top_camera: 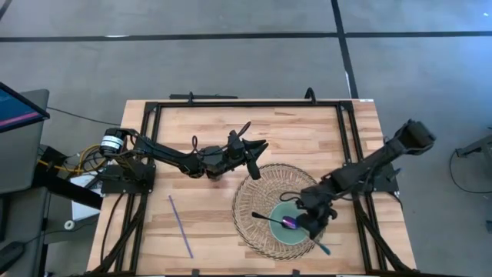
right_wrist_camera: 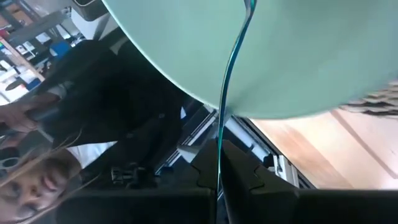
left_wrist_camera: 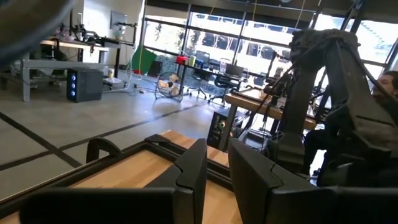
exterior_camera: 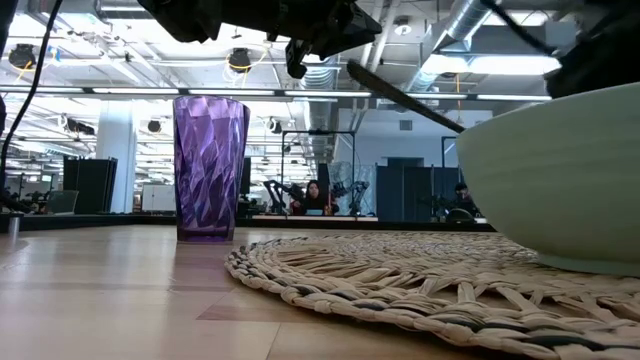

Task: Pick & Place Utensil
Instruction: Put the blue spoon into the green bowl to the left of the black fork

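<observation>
Round woven straw placemat [exterior_camera: 420, 285]: nearest the low camera; lies on the wooden table [top_camera: 200, 127], right of centre.
Pale green round bowl [top_camera: 286, 229]: rests on the mat's near right part.
Right gripper [top_camera: 314, 219]: over the bowl, fingers closed narrow on a thin teal-handled utensil [right_wrist_camera: 229, 74] hanging over the rim.
Left gripper [top_camera: 250, 151]: waits at the mat's far edge, fingers nearly closed, empty.
Dark spoon [top_camera: 269, 218]: lies in the bowl.
Thin purple straw [top_camera: 181, 226]: lies on the table at near left.
Progress: judged late; release into the bowl remains.
</observation>
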### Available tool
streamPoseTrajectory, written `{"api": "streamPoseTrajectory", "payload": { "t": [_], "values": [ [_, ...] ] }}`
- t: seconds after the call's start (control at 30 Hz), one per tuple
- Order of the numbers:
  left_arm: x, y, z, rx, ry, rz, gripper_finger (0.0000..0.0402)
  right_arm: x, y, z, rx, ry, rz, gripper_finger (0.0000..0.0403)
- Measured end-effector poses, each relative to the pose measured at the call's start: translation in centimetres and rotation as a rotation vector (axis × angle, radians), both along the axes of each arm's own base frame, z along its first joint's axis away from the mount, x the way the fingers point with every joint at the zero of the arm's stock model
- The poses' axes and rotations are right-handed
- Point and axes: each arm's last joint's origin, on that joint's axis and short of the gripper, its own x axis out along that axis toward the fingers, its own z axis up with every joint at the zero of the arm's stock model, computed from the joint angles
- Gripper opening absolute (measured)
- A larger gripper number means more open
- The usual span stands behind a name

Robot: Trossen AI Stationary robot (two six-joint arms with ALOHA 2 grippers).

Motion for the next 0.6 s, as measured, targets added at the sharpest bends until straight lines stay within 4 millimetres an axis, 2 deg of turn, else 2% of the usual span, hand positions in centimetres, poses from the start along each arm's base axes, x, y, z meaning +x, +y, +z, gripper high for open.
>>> {"api": "streamPoseTrajectory", "payload": {
  "t": [0.33, 0.6],
  "values": [
    [0.0, 0.0, 0.0, 0.0, 0.0, 0.0, 0.0067, 1.3, -1.4, -1.0, 0.06, 0.019, 0.025, 0.0002],
    [0.0, 0.0, 0.0, 0.0, 0.003, 0.0, 0.0067, 1.5, -1.9, -1.0, 0.093, 0.0, 0.066, 0.004]
  ]
}}
